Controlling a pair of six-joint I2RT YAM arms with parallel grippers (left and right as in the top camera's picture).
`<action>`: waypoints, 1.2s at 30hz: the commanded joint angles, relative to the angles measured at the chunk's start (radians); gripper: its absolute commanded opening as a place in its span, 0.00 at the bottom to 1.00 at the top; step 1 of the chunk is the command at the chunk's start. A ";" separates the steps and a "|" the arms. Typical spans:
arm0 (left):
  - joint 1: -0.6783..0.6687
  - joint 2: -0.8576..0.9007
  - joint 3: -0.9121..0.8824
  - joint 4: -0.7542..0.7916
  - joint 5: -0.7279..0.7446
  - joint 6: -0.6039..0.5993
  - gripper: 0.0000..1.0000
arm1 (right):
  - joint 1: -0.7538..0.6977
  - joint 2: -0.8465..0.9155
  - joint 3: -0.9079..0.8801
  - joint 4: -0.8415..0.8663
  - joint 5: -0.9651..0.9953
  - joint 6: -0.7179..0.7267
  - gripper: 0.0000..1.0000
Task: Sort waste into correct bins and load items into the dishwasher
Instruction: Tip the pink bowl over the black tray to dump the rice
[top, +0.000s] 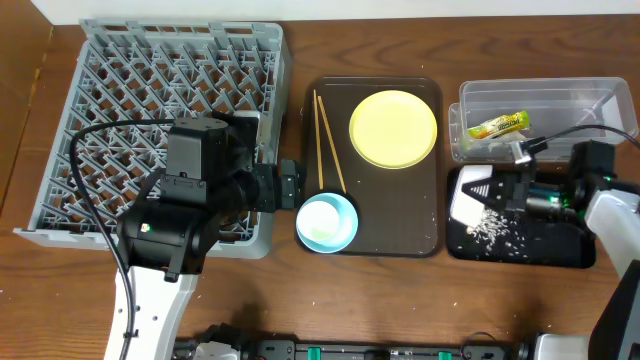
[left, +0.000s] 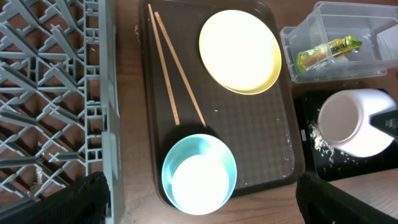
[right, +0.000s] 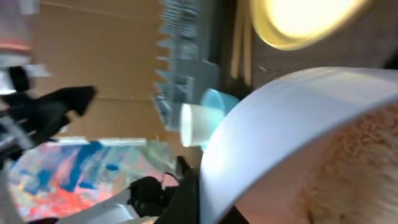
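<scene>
My right gripper (top: 503, 190) is shut on the small white bowl (top: 468, 200), holding it tipped on its side over the black tray (top: 560, 250). Whitish crumbs (top: 490, 228) lie on that tray below the bowl. In the right wrist view the bowl's rim (right: 280, 124) fills the lower right of the frame. The clear tub (top: 470, 95) holds the yellow-green wrapper (top: 498, 125); a pale shape at its right end may be the tissue. My left gripper (top: 288, 185) is open and empty beside the light-blue bowl (left: 199, 174). The yellow plate (top: 393, 128) and chopsticks (top: 328, 140) lie on the brown tray.
The grey dish rack (top: 150, 100) stands at the left, its right wall close to my left gripper. The dark brown serving tray (top: 400, 215) lies in the middle between the rack and the bins. Bare wooden table runs along the front edge.
</scene>
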 joint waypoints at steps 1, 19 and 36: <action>0.003 -0.002 0.018 -0.003 0.005 -0.002 0.96 | -0.023 -0.005 -0.006 0.002 -0.145 -0.100 0.01; 0.003 -0.002 0.018 -0.003 0.005 -0.002 0.97 | -0.057 -0.005 -0.009 -0.036 -0.135 -0.125 0.01; 0.003 -0.002 0.018 -0.003 0.005 -0.002 0.96 | -0.112 -0.013 -0.009 -0.165 -0.185 -0.185 0.01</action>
